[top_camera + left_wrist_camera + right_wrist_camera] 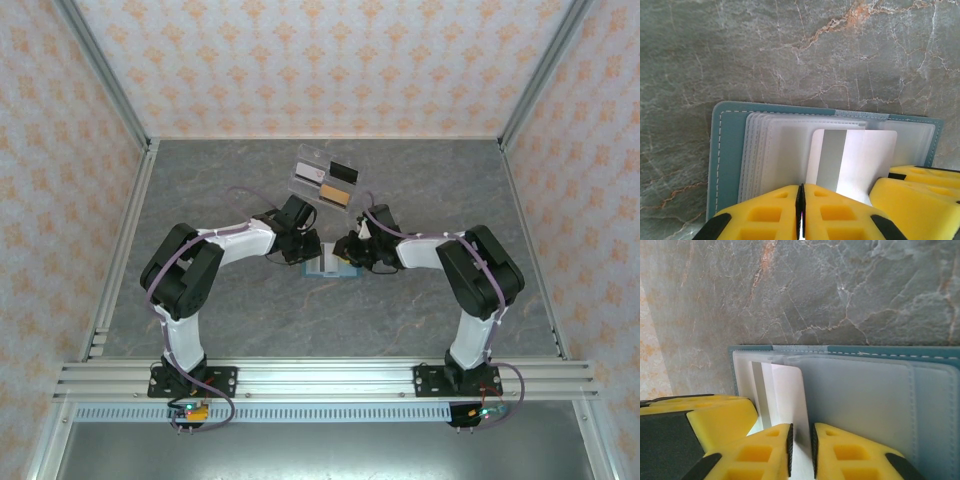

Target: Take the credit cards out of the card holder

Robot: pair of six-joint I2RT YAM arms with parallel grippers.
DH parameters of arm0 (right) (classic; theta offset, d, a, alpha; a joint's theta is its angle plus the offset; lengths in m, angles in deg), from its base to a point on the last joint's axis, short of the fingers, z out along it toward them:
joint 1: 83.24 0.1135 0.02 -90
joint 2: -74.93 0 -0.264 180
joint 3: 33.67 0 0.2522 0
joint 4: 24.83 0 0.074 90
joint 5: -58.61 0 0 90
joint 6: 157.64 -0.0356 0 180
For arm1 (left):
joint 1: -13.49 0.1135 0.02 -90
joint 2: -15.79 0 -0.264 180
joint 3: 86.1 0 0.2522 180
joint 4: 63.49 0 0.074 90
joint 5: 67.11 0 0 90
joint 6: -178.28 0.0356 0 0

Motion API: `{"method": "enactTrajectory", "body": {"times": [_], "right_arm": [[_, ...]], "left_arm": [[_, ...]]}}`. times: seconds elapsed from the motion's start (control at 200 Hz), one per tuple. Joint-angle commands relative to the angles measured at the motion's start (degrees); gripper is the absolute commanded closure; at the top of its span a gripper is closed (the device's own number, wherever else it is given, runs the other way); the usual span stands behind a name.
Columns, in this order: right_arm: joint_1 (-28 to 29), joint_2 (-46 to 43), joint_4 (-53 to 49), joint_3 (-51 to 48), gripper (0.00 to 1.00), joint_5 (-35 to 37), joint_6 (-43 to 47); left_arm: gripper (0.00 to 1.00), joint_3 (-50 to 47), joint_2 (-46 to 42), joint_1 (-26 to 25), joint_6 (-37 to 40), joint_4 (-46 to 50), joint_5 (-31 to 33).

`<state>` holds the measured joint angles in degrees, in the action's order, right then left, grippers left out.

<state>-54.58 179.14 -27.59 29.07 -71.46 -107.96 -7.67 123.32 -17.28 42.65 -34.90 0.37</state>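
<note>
The holder (322, 266) lies open mid-bench (320, 325), between both arms. The left tool (801, 195) is closed tight at the edge of its clear sleeves (775, 150). The right tool (801, 437) is narrow, closing on a white card (785, 390) that pokes from a sleeve

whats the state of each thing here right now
card holder: open, lying flat on the table
sleeves: fanned out, facing up
white card: over the sleeves, not yet gripped
left end effector: shut, at the holder's edge
right end effector: closing on the white card
clear plastic piece: flat on the table, cards on it
</note>
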Motion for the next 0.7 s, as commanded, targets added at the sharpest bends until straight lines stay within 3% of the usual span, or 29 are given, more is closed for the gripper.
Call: {"method": "enactTrajectory", "body": {"times": [0.0,0.195,0.415,0.696], "right_arm": [[0.0,0.4,1.0,-0.2,0.88,-0.5,1.3],[-0.6,-4.9,0.3,-3.1,1.0,4.3,2.1],[-2.0,-14.0,-0.1,-7.7,1.0,7.4,4.7],[-4.2,-20.7,4.0,-6.3,1.0,-2.4,3.6]], "left_arm": [[0.89,-2.0,1.5,-0.1,-1.0,2.1,2.1],[0.84,-0.9,0.4,0.0,-0.6,1.6,1.0],[0.63,1.4,-4.6,0.2,3.4,2.5,-1.0],[0.41,-4.7,-12.9,2.9,-3.2,-12.3,-12.0]]}}
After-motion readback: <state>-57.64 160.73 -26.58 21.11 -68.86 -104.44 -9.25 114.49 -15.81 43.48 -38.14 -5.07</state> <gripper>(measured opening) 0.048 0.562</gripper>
